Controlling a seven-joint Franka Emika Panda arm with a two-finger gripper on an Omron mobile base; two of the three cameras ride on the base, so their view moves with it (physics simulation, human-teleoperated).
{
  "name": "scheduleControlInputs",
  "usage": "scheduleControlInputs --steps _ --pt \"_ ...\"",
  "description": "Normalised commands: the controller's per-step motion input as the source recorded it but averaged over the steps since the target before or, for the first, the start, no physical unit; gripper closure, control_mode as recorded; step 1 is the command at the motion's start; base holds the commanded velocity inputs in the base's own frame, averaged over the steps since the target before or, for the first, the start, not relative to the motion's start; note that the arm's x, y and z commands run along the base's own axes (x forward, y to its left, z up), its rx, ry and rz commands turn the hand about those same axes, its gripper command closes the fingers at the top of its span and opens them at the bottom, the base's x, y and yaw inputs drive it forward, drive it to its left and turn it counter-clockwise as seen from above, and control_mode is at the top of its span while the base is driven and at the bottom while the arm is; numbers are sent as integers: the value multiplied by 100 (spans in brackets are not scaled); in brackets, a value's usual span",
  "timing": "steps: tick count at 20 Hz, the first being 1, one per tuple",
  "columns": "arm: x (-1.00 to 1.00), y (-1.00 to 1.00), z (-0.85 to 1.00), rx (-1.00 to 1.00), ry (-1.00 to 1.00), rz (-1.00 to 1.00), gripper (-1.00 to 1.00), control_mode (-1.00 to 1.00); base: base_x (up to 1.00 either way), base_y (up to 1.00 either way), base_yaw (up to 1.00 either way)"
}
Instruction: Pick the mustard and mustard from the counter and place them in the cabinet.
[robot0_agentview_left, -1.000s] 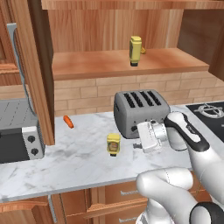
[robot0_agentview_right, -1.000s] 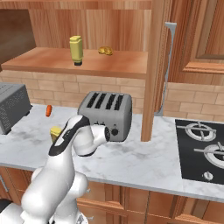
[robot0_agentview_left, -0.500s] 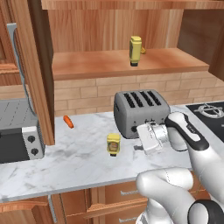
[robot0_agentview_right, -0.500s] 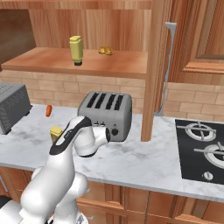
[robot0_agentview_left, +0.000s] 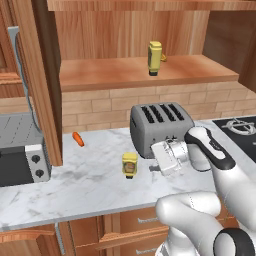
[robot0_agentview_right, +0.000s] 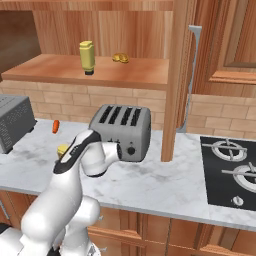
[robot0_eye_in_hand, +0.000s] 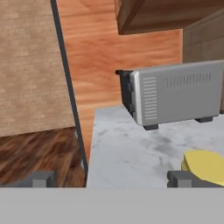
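Your tool (robot0_agentview_left: 156, 166) hovers with jaws spread wide, gripping nothing; one mustard (robot0_agentview_left: 129, 165) stands on the tabletop (robot0_agentview_left: 90, 185) just beside it.

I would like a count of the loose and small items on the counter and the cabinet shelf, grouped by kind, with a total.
Mustard bottles: 2 (one on the cabinet shelf, one on the counter)
Carrot: 1
Yellow-brown lump on the shelf: 1
Toaster: 1
Toaster oven: 1
Total: 6
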Motion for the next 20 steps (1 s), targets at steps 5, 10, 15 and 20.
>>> scheduleControlInputs --steps 5,10,15,20 --pt "-10 24 -10 0 3 0 -100 -100 0 0 0" --pt "-12 12 -16 -2 2 -2 -100 -100 0 0 0" --pt "-23 0 -15 -1 0 -6 -100 -100 0 0 0" --pt "-24 0 -7 0 -2 -11 -100 -100 0 0 0"
